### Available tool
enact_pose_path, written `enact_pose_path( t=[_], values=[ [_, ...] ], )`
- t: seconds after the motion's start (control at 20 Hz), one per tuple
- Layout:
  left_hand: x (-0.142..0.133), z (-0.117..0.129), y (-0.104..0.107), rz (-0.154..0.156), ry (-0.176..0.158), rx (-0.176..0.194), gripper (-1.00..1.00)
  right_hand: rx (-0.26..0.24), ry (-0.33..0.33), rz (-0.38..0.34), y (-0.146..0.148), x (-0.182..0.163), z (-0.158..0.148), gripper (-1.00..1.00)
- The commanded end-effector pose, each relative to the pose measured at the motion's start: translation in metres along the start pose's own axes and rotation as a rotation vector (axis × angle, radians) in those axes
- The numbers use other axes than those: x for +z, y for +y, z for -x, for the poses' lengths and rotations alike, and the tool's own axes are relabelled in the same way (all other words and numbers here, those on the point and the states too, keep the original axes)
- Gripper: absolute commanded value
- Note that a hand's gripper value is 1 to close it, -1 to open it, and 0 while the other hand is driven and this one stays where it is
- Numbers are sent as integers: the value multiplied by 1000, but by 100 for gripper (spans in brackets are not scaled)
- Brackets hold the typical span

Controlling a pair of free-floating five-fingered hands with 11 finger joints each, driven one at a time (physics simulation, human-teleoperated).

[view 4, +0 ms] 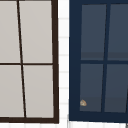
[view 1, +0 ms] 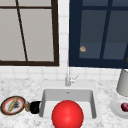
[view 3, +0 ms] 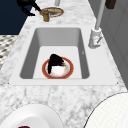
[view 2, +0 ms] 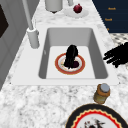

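Ideally the right hand [view 2: 71, 53], down on the plate [view 2: 59, 64] in the sink [view 2: 70, 35] with its grasp impossible to tell, should work squarely over the middle, well apart from the released left hand [view 2: 116, 56] near the jar [view 2: 102, 93].

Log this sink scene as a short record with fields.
left hand: open, in the air beside the small amber jar with a grey lid
near the jar: patterned red-rimmed plate on the marble counter
right hand: down in the white sink, on a red-rimmed white plate
far counter: dark red fruit on a white dish, beside a grey canister
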Motion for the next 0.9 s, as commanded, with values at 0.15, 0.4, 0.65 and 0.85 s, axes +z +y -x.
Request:
enact_pose_path(
  t=[0.15, 0.4, 0.65, 0.85],
  values=[
    [0, 0, 0, 0, 0, 0, 0, 49, -78, -46, 0, -26, 17, 100],
    [0, 0, 0, 0, 0, 0, 0, 72, -106, 31, -20, -42, 6, 100],
    [0, 0, 0, 0, 0, 0, 0, 79, -110, 139, -23, -35, -2, 100],
    [0, 0, 0, 0, 0, 0, 0, 35, -68, 192, -32, -35, 2, 100]
  ],
)
